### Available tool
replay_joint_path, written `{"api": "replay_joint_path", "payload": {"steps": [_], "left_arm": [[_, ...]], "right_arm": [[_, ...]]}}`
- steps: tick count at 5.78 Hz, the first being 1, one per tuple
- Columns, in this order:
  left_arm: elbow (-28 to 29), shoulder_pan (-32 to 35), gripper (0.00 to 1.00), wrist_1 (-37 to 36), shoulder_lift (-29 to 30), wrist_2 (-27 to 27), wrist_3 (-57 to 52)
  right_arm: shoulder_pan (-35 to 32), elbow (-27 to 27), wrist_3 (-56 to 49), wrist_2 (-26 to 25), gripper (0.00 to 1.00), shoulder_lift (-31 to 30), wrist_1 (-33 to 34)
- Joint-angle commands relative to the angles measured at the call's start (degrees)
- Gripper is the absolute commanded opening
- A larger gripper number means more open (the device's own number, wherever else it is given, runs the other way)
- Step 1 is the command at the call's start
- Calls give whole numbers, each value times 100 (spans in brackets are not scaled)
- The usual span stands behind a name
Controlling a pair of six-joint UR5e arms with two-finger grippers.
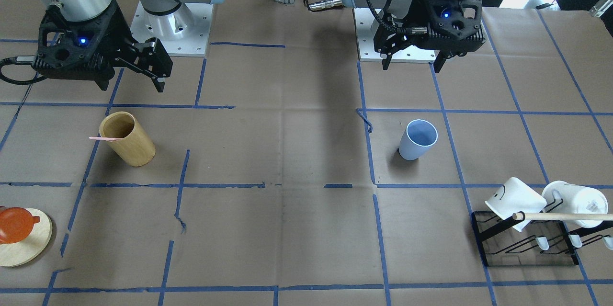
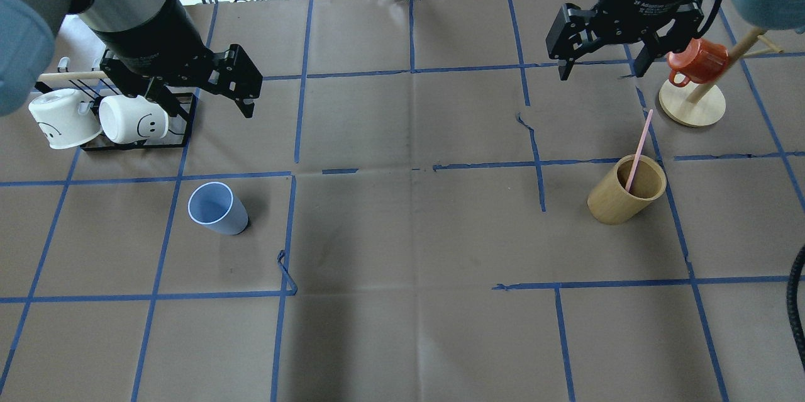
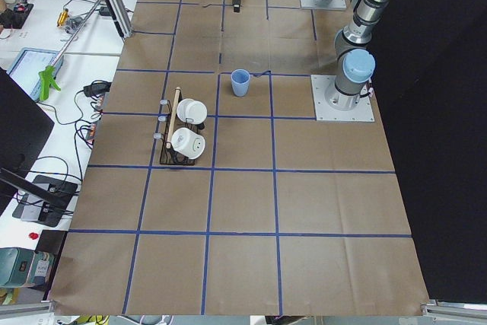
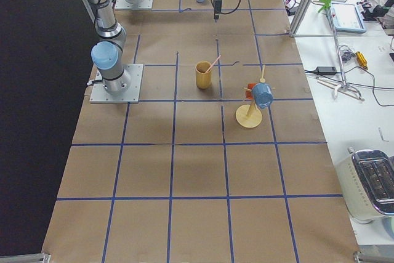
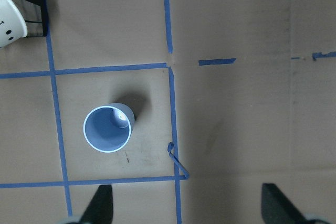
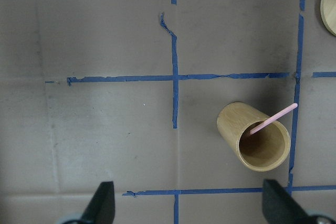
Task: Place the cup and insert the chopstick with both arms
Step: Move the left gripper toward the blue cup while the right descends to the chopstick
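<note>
The light-blue cup (image 2: 217,208) stands upright on the table's left half; it also shows in the front view (image 1: 417,140) and the left wrist view (image 5: 107,128). One pale-pink chopstick (image 2: 639,147) leans inside a tan bamboo cylinder (image 2: 626,191) on the right half, as in the right wrist view (image 6: 273,119). My left gripper (image 2: 210,114) hangs open and empty above and behind the cup. My right gripper (image 2: 600,73) hangs open and empty above and behind the cylinder.
A black rack (image 2: 94,138) with two white mugs and a wooden dowel (image 2: 69,75) stands at the far left. A round wooden stand (image 2: 692,103) with a red mug (image 2: 695,62) stands at the far right, beside the right gripper.
</note>
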State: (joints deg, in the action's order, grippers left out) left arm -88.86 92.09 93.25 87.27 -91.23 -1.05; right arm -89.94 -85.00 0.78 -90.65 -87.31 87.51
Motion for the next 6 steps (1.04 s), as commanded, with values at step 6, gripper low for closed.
{"api": "replay_joint_path", "payload": {"steps": [6], "left_arm": [[-296,-68,99,-69,-35,0,-123]], "right_arm": [[1157,-348,-1426,11,100,3,256]]}}
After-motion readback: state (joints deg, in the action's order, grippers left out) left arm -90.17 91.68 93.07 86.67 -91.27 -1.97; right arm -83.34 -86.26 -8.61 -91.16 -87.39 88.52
